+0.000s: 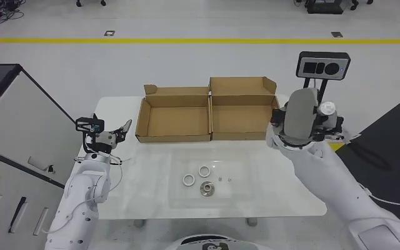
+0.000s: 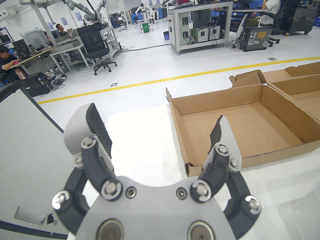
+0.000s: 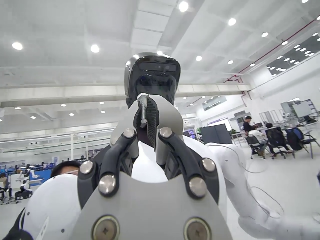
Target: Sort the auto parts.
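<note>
Brown cardboard boxes, left (image 1: 174,120) and right (image 1: 244,115), sit touching at the far side of the white worktop (image 1: 144,187). Near its front lie two white plastic rings (image 1: 183,180) and, just beside them, a grey metal flanged hub (image 1: 207,187). The left pincer (image 2: 156,118) hangs wide open beside the left box. The right pincer (image 3: 146,103), held high, clamps a threaded steel bolt (image 3: 143,112).

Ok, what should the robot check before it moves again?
1. Right gripper shut on the bolt: ok.
2. Left gripper open, holding nothing: ok.
3. Left box and right box open: ok.
4. Which box suits the bolt: cannot tell.
5. White rings and metal part sorted: not ok, they lie on the table.
</note>
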Robot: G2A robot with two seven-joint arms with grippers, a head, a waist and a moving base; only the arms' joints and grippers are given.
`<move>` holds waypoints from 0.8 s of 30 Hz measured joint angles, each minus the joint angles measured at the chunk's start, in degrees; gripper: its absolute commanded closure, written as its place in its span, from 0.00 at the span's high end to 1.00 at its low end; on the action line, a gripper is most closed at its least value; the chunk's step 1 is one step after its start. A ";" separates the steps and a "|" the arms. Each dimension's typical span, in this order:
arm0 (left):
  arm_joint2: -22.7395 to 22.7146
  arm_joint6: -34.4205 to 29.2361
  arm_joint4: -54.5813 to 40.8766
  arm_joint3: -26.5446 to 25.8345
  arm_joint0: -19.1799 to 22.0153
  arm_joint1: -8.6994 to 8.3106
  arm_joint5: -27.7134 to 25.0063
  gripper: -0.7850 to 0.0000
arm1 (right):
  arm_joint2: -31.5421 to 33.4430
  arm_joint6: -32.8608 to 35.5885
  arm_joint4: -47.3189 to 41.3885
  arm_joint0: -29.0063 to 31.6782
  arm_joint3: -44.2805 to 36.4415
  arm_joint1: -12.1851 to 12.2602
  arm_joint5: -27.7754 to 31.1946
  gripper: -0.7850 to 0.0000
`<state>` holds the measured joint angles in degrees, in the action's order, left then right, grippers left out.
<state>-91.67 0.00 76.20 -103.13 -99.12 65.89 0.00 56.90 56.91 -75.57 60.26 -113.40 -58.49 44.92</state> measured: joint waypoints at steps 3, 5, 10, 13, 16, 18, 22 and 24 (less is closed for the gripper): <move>0.00 0.00 0.00 0.00 0.00 0.00 0.00 1.00 | 1.83 -2.31 5.72 0.45 0.15 -0.02 -1.77 0.00; 0.00 0.00 0.00 0.00 0.00 0.00 0.00 1.00 | 3.01 -3.95 9.87 0.82 -0.10 -0.01 -3.39 0.00; 0.00 0.00 0.00 0.00 0.00 0.00 0.00 1.00 | 5.30 -6.60 19.02 1.60 -0.81 0.05 -7.29 0.00; 0.00 0.00 0.00 0.00 0.00 0.00 0.00 1.00 | 6.53 -8.33 23.44 2.31 -1.34 0.06 -9.67 0.00; 0.00 0.00 0.00 0.00 0.00 0.00 0.00 1.00 | 7.39 -9.44 25.06 3.15 -1.98 -0.04 -10.82 0.00; 0.00 0.00 0.00 0.00 0.00 0.00 0.00 1.00 | 7.88 -9.61 25.17 3.66 -2.22 -0.14 -11.03 0.00; 0.00 0.00 0.00 0.00 0.00 0.00 0.00 1.00 | 8.55 -9.51 23.91 4.66 -2.39 -0.39 -10.77 0.00; 0.00 0.00 0.00 0.00 0.00 0.00 0.00 1.00 | 8.59 -9.58 21.93 5.38 -2.53 -0.61 -10.26 0.00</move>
<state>-91.67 0.00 76.20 -103.13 -99.12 65.89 0.00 65.49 47.33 -53.64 65.64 -115.93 -59.11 34.66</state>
